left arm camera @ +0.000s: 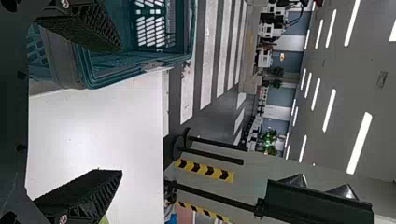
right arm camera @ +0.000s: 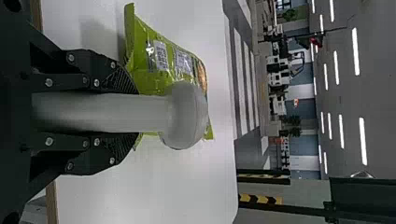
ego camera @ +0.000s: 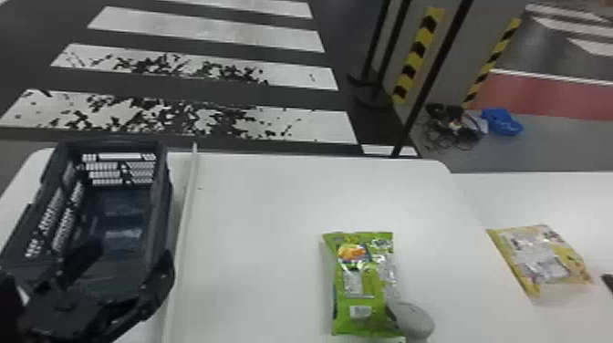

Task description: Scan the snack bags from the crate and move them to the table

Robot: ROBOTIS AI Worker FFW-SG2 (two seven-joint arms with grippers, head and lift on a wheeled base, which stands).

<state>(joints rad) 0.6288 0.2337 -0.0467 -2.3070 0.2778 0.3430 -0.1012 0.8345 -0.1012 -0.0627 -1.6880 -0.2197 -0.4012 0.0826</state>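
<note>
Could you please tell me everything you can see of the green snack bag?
The green snack bag looks like glossy, crinkled plastic film, slightly puffed, with an orange picture and pale panels. It lies on the white table. The grey scanner partly hides its edge; whether they touch, I cannot tell.

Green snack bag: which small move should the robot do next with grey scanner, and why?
Probably ease the grey scanner slightly toward the robot's right, away from the green snack bag. The right jaws hold its handle; in the head view, the scanner's round end is at the bag's right edge.
</note>
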